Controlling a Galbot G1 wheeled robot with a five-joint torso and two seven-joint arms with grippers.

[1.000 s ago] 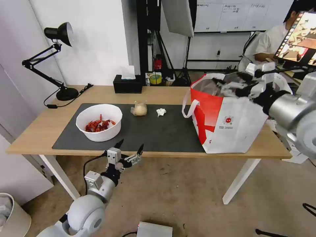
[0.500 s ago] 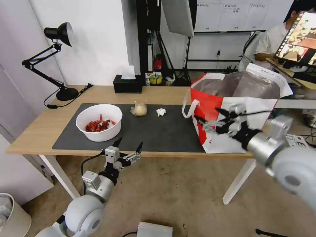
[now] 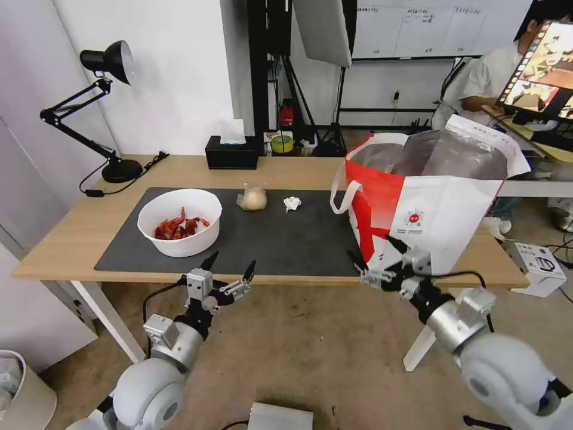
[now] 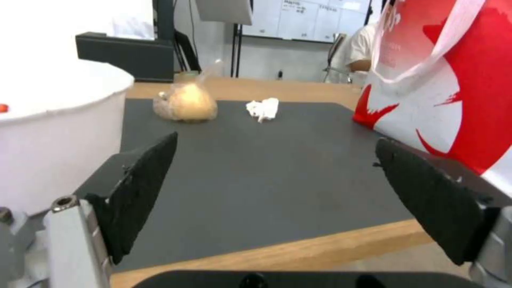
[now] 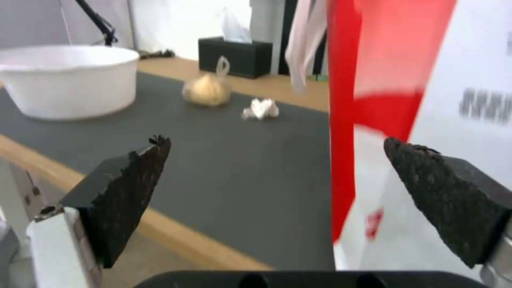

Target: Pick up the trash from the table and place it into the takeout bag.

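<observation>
The trash on the dark mat (image 3: 298,239) of the table (image 3: 59,239) is a white bowl (image 3: 179,222) of red shells, a small clear bag (image 3: 252,198) of beige stuff and a crumpled tissue (image 3: 292,203). At the table's right end stands the takeout bag (image 3: 430,209), its mouth open. My left gripper (image 3: 233,264) is open just off the front edge, near the bowl (image 4: 48,132). Open too, my right gripper (image 3: 371,249) hangs at the front edge before the takeout bag's (image 5: 427,80) red corner. The wrist views show the small bag (image 4: 185,105) (image 5: 207,90) and tissue (image 4: 263,109) (image 5: 261,109) farther off.
A black desk lamp (image 3: 107,107) stands at the table's back left and a black tissue box (image 3: 231,152) at the back edge. A small cardboard box (image 3: 537,266) sits on the floor to the right. A bin (image 3: 18,388) stands at the lower left.
My right arm has swung down from over the takeout bag's mouth to the table's front edge, its gripper open. The left gripper has barely moved.
</observation>
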